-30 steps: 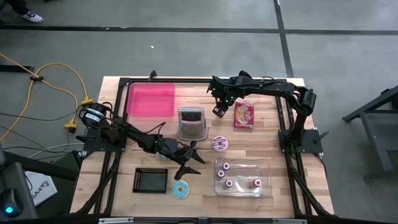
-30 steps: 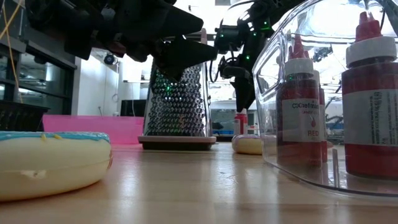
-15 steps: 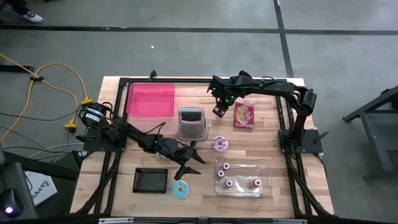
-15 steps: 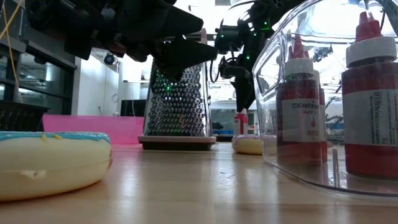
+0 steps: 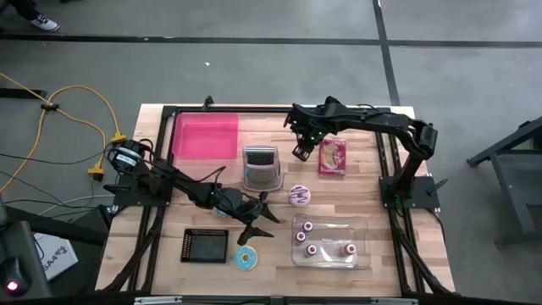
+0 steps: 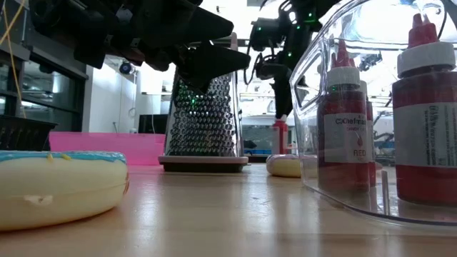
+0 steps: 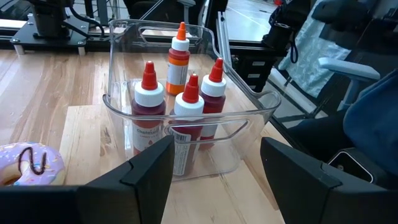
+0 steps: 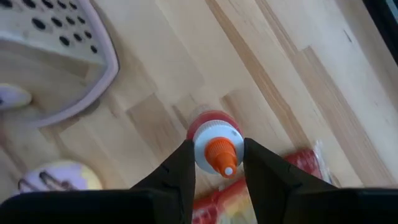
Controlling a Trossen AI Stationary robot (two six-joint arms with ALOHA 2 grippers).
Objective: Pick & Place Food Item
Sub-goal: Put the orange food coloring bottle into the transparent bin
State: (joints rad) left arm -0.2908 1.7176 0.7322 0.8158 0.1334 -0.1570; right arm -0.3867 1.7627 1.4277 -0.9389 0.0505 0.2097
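two arms: right gripper at work over the far middle of the table, left gripper waiting near the middle
high view: right gripper hangs between the metal box grater and the red snack packet; pink tray far left, clear bin of bottles at the near right, pink-frosted donut between
low view: blue-iced donut up close, soft and rounded; grater's punched steel face behind it; a small red bottle stands or hangs under the right gripper, contact with the wood hard to call
left wrist view: fingers spread wide, nothing between them; clear bin's glossy rigid wall, four cone-capped sauce bottles inside
right wrist view: fingers closed on the squeeze bottle, white collar, orange nozzle, red body, above pale plank wood
step: looks like the carry, bottle gripped and seemingly just off the table
next: probably a steady, upright move to the bin, then a clean drop in an empty spot
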